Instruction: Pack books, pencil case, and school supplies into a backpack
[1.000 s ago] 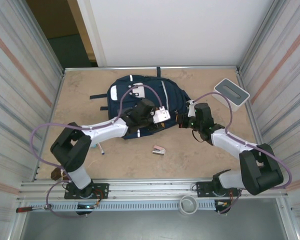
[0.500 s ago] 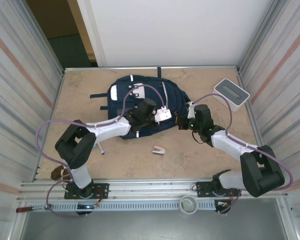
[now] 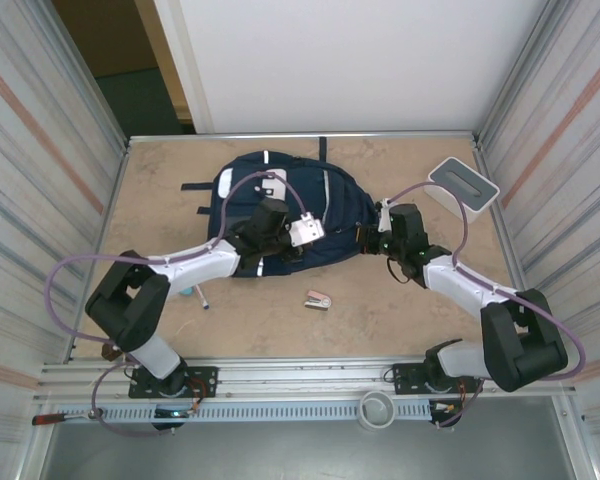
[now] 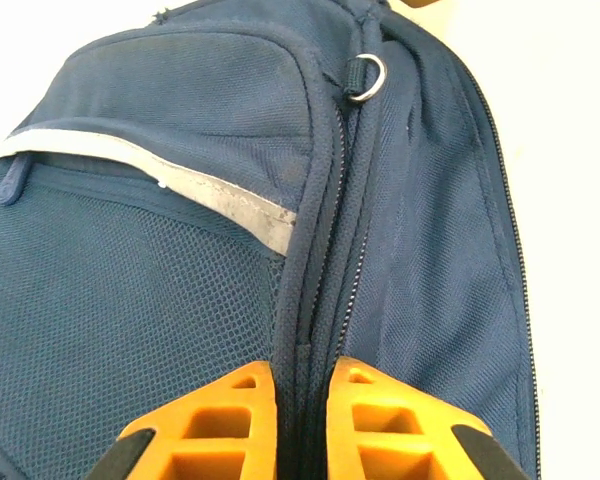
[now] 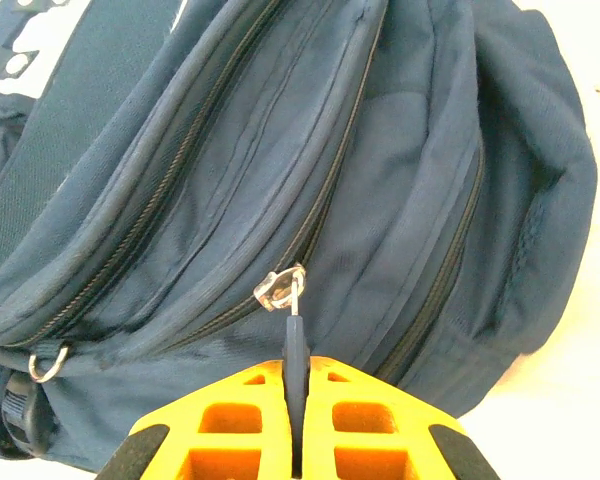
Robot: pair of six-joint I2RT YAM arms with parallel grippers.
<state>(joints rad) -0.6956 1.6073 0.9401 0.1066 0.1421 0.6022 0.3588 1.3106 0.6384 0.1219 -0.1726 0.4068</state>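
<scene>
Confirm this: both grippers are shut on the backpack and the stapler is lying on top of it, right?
No. The left gripper and right gripper are shut on the backpack, but the stapler lies on the table beside it, apart from it, as the top external view shows.

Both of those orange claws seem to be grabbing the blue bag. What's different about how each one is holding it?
The left gripper pinches a thick corded seam of the backpack, so its jaws stand slightly apart. The right gripper nips a thin zipper pull, jaws almost touching. The left gripper sits at the bag's left half, the right gripper at its right edge. Both are shut on the same backpack.
</scene>
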